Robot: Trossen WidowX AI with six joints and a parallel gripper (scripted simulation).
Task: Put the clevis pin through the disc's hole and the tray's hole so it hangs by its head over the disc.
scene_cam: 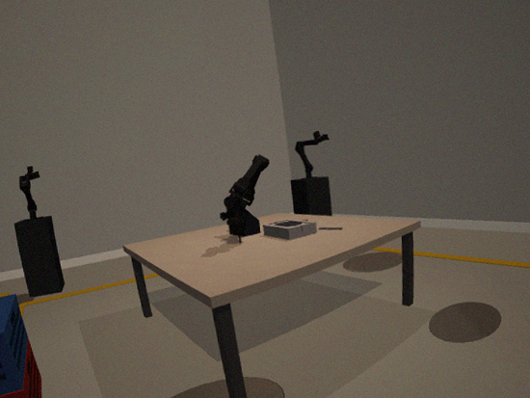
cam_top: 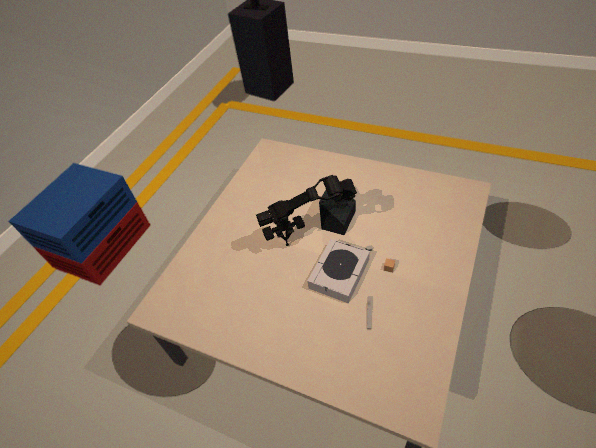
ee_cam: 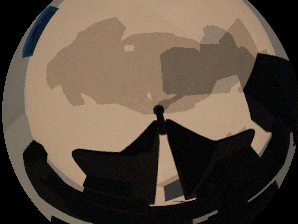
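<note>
Beside the steel tray, over on the arm-base side of the table, I have my gripper down low with its fingers drawn in narrow on the clevis pin. From the wrist camera I see the pin right at the fingertips, its round dark end just past them and its shank running back between them. Whether it touches the wood I can't tell from my seat.

The dark disc lies flat within the tray's rim, and a small speck marks its middle; the pin is apart from both. On the tray's far side from my gripper sits a small orange block, and a slim grey bar lies on the table near the tray. My arm reaches out from its base and bends down to the gripper.
</note>
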